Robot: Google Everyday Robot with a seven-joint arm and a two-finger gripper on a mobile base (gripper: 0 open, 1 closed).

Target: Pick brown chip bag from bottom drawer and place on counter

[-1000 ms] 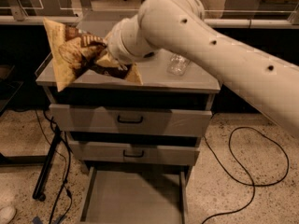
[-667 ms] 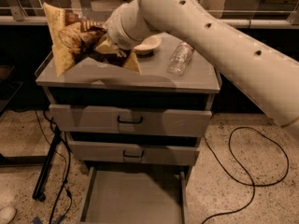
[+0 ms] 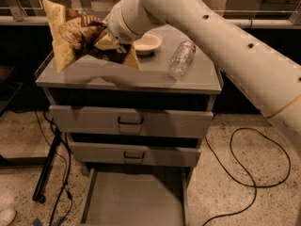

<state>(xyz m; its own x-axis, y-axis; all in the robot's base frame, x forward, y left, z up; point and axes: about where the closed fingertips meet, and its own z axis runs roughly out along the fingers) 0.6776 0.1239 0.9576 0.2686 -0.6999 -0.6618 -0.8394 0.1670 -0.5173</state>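
My gripper (image 3: 101,37) is shut on the brown chip bag (image 3: 70,36) and holds it in the air over the left part of the counter (image 3: 155,76). The bag is crumpled, dark brown in the middle with tan-yellow edges, and hangs tilted with one corner up at the far left. My arm reaches in from the upper right. The bottom drawer (image 3: 134,204) stands pulled open below, showing a plain grey floor with nothing on it.
A shallow white bowl (image 3: 146,42) and a clear plastic bottle (image 3: 181,58) lying on its side rest on the counter right of the bag. The two upper drawers (image 3: 129,121) with black handles are shut. Cables and a black stand leg (image 3: 47,166) lie on the floor.
My gripper has lifted the bag higher and moved it back over the counter. The bowl, hidden behind my arm a second ago, shows now.
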